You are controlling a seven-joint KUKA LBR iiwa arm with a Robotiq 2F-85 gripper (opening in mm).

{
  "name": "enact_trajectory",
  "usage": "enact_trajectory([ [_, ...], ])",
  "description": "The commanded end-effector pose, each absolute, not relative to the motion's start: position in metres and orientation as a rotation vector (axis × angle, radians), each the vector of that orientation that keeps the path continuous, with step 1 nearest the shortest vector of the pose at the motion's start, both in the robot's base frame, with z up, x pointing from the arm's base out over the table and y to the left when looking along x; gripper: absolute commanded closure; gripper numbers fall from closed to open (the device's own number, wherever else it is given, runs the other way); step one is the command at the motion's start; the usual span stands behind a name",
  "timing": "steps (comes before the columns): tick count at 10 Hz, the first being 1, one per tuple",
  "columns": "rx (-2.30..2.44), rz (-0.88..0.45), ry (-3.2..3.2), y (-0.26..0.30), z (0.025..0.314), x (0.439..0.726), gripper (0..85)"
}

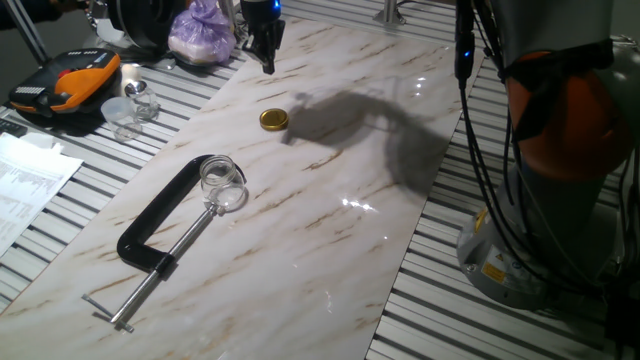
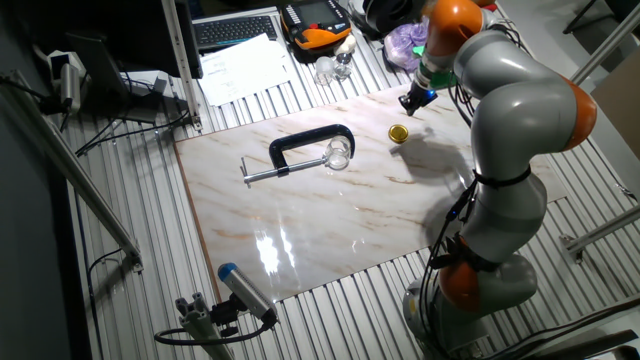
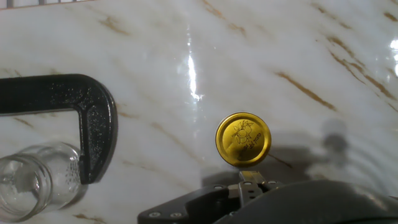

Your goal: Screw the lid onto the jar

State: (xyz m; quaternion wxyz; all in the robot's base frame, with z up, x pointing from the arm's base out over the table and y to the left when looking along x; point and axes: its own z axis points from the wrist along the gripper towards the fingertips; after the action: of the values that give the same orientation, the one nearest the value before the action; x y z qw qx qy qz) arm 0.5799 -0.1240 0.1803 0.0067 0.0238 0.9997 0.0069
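Here the jar (image 1: 222,181) sits uncapped in a black clamp (image 1: 160,226), the lid (image 1: 273,120) lying apart; jaws shut, empty.

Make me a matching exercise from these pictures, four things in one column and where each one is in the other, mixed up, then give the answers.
Things:
1. lid
2. jar
3. pincer
4. case

Places:
A. held in the black C-clamp
B. above the marble board, holding nothing
C. flat on the board, out in the open
D. off the board, on the slatted table

Pairs: 1-C, 2-A, 3-B, 4-D
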Motion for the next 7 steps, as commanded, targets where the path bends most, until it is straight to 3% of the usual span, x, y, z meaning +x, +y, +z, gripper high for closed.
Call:
enact_trajectory([
  [1,0.076,0.019,3.127,-0.1244,0.1809,0.5800,85.0],
  [7,0.108,0.022,3.144,-0.1287,0.1836,0.5797,85.0],
])
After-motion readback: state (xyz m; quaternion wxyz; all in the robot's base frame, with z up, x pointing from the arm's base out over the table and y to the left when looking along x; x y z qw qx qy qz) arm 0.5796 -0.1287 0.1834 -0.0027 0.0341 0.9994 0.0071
